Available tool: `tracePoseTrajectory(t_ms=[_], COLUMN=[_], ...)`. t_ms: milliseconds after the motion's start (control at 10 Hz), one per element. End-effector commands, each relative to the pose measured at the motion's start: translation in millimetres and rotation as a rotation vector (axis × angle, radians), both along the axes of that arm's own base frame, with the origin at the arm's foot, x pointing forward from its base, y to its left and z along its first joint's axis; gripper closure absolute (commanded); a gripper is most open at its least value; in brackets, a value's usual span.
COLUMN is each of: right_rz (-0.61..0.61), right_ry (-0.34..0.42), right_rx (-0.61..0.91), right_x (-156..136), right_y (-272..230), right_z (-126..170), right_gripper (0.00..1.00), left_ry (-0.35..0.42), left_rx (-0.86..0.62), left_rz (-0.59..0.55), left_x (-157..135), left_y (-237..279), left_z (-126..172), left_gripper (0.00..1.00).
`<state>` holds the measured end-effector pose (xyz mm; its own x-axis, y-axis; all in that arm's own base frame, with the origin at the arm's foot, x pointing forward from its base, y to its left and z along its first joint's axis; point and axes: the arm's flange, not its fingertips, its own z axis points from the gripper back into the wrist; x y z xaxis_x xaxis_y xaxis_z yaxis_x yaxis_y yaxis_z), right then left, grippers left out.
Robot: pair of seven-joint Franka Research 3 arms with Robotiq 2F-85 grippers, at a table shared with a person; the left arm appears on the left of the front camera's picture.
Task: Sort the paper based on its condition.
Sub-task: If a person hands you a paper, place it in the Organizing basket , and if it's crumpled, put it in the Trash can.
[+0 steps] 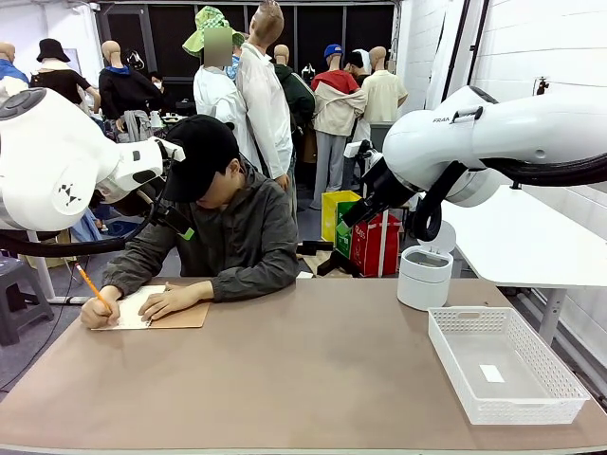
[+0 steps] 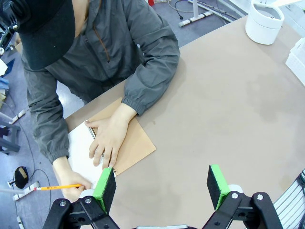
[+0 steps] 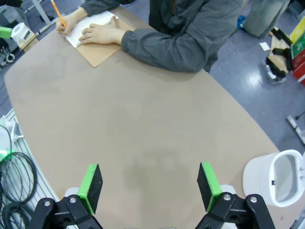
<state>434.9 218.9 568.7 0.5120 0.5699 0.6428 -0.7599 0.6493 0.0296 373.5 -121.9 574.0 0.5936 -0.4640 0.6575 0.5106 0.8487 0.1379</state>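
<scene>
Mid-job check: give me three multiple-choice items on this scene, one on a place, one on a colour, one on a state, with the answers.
1. Where is the white mesh basket?
A. near right of the table
B. far left corner
C. under the notepad

2. What colour is the pencil?
A. blue
B. orange
C. green

3. How does the right claw stand?
A. shut on a sheet
C. shut on nothing
B. open

Answers: 1 A, the front view shows it there. 2 B, an orange shaft in the person's hand over the notepad. 3 B, its green pads stand wide apart over bare table.
</scene>
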Motion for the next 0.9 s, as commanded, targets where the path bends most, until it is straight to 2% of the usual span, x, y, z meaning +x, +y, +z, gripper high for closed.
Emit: tracePoseTrajectory(t_ms=[0,800], right_rz=[0.000,0.000], right_ry=[0.002,0.002], right_rx=[0.000,0.000], right_x=[1.0,1.0], right_y=[0.8,0.8], right_z=[-1.2,-1.2], right_gripper=[0.00,0.00], left_ry=[-0.001,-0.001], left_rx=[-0.001,-0.001], left_rz=[-0.002,-0.002], left_x=[0.1,0.1], left_y=[0.9,0.9], left_z=[0.6,0.6], left_gripper=[0.00,0.00])
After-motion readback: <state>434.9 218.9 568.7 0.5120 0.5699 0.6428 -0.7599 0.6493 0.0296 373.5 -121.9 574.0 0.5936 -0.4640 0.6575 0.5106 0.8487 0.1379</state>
